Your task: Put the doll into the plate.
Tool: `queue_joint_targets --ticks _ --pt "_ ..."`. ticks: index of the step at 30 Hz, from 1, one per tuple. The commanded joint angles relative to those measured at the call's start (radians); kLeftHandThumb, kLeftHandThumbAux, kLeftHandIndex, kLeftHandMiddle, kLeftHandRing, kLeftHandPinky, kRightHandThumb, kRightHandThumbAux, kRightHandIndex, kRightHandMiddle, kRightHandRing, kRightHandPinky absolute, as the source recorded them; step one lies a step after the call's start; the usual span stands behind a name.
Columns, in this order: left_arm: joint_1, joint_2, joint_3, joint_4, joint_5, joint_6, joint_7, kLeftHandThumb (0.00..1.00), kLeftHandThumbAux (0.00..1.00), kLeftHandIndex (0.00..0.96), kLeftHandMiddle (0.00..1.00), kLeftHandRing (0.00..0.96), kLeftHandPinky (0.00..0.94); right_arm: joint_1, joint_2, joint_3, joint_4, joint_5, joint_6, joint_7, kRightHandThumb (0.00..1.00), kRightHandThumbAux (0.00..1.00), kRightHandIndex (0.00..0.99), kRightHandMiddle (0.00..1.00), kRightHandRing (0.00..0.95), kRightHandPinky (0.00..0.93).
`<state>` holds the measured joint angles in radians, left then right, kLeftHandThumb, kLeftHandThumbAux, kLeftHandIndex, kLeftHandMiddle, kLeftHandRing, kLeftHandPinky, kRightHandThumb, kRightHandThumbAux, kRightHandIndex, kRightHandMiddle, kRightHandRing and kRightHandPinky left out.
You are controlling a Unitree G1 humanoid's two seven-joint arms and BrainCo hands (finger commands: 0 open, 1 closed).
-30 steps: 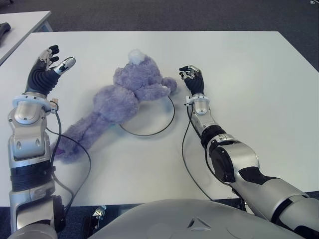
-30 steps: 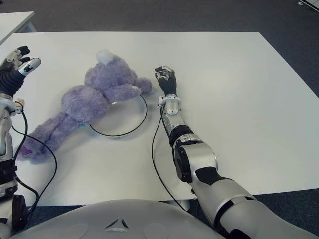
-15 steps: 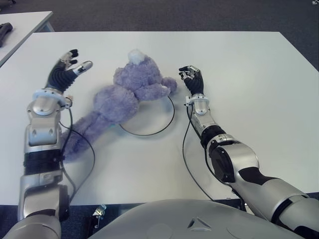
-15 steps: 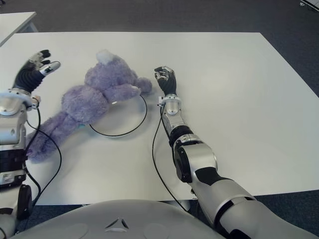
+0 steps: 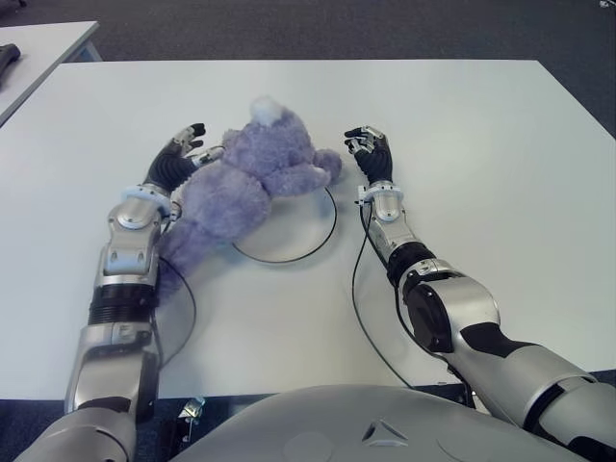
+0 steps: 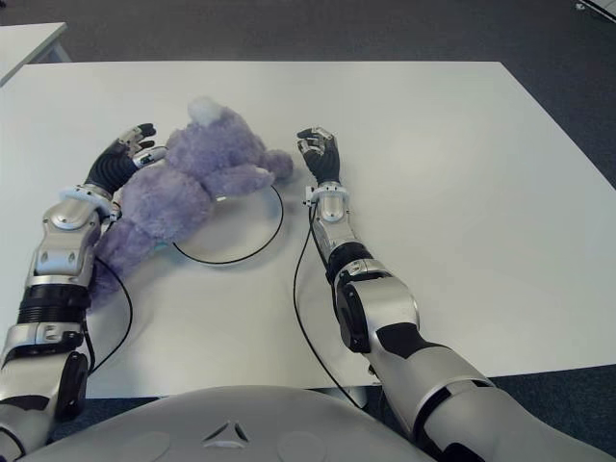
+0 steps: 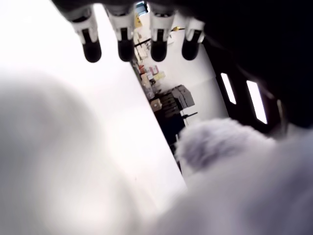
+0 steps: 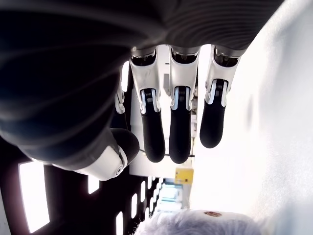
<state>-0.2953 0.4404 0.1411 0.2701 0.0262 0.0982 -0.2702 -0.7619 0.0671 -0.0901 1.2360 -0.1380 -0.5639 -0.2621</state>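
A purple plush doll [image 5: 245,178] lies on its side on the white table [image 5: 481,144]. Its head and one arm overlap the far left rim of the plate [image 5: 332,226], a flat white disc with a thin black edge. Its legs trail toward the near left, off the plate. My left hand [image 5: 192,140] is pressed against the doll's left side with its fingers [image 7: 122,49] stretched out, and purple fur [image 7: 220,147] fills the lower right of the left wrist view. My right hand [image 5: 366,140] shows just right of the plate, its fingers [image 8: 178,142] loosely bent and holding nothing.
Black cables [image 5: 358,298] loop from both wrists over the table near the plate. A second table [image 5: 38,43] with a dark object [image 5: 8,53] stands at the far left. The table's far edge borders dark floor.
My left arm swung in from the far left to the doll, and its hand now touches the doll's side. The doll's legs shifted slightly right. The right arm stayed still.
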Motion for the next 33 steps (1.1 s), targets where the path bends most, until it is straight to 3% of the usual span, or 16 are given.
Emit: queue_joint_targets --ticks 1,13,21,33 --pt "-0.003 -0.038 -0.030 0.057 -0.030 -0.007 -0.041 0.000 0.518 0.000 0.031 0.020 0.000 0.220 0.014 0.006 0.126 -0.023 0.080 -0.006 0.679 0.737 0.411 0.367 0.360 0.346" --pt "0.047 -0.058 -0.054 -0.019 -0.043 0.005 -0.050 0.000 0.504 0.000 0.036 0.034 0.009 0.221 0.014 0.007 0.126 -0.023 0.078 -0.003 0.678 0.738 0.410 0.367 0.361 0.345" --pt "0.175 -0.062 -0.088 -0.273 -0.048 0.113 -0.048 0.000 0.510 0.000 0.036 0.033 0.013 0.220 0.013 0.004 0.126 -0.020 0.080 0.003 0.680 0.738 0.411 0.365 0.356 0.332" --pt "0.249 -0.036 -0.108 -0.480 -0.056 0.222 -0.065 0.000 0.514 0.000 0.031 0.032 0.018 0.216 0.011 0.002 0.127 -0.018 0.088 0.006 0.684 0.736 0.413 0.368 0.355 0.339"
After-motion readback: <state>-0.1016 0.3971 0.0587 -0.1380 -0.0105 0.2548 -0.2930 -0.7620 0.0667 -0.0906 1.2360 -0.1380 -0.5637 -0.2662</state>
